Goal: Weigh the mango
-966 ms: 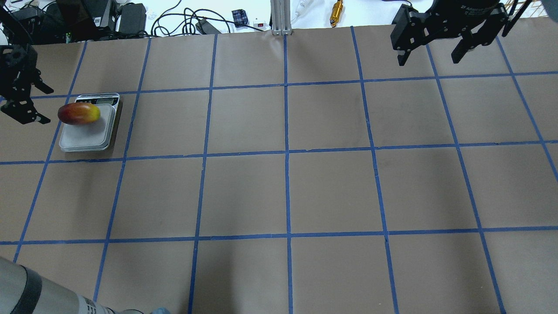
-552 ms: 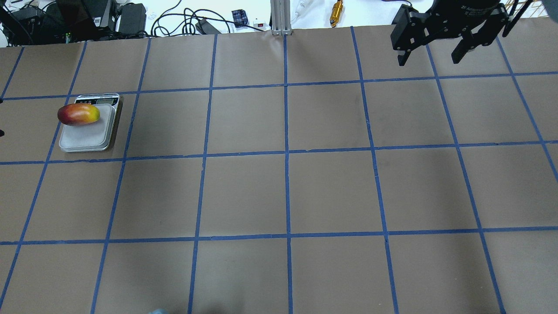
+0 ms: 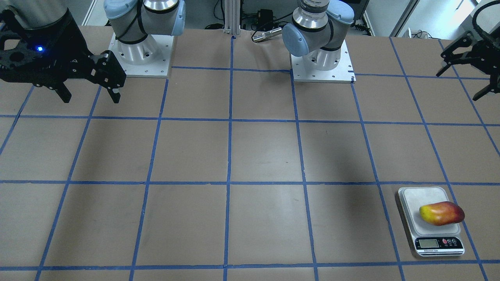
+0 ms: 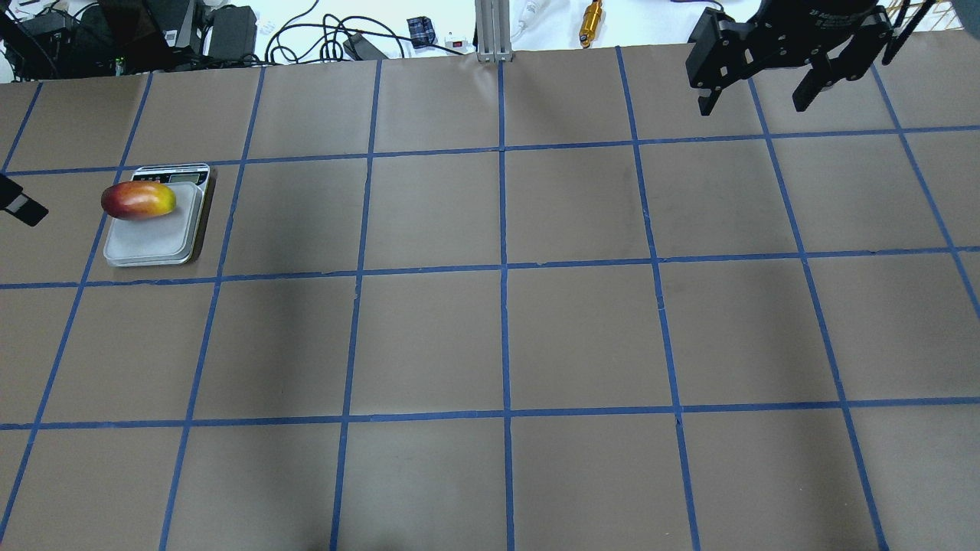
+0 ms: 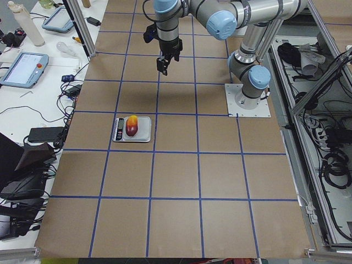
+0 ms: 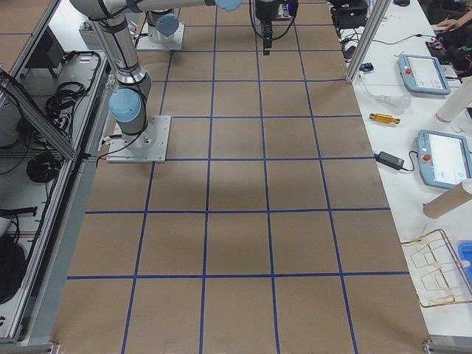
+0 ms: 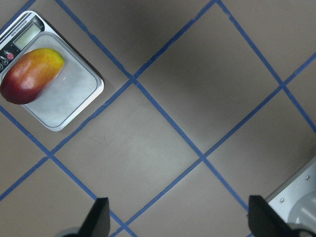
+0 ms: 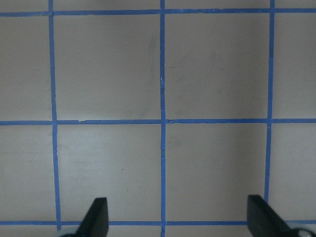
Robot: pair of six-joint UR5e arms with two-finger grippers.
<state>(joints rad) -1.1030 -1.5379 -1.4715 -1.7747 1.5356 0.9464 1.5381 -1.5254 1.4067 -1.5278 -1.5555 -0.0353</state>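
The mango (image 4: pixel 138 200), red at one end and yellow at the other, lies on the back part of the silver scale (image 4: pixel 153 245), partly over its left edge. It also shows in the front view (image 3: pixel 441 213) and the left wrist view (image 7: pixel 30 75). My left gripper (image 3: pixel 463 84) is open and empty, high and well off the scale. Only one of its fingertips (image 4: pixel 23 208) shows at the overhead view's left edge. My right gripper (image 4: pixel 752 105) is open and empty at the far right, high above the table. Both wrist views show spread fingers with nothing between them.
The brown table is gridded with blue tape. The two arm bases (image 3: pixel 140 58) (image 3: pixel 322 66) stand at the robot's side. An aluminium post (image 4: pixel 490 30), cables and a brass tool (image 4: pixel 590 21) lie beyond the far edge.
My left gripper, which was just left of the mango, has drawn away to the left and is nearly out of the overhead view. The mango, scale and right gripper have not moved.
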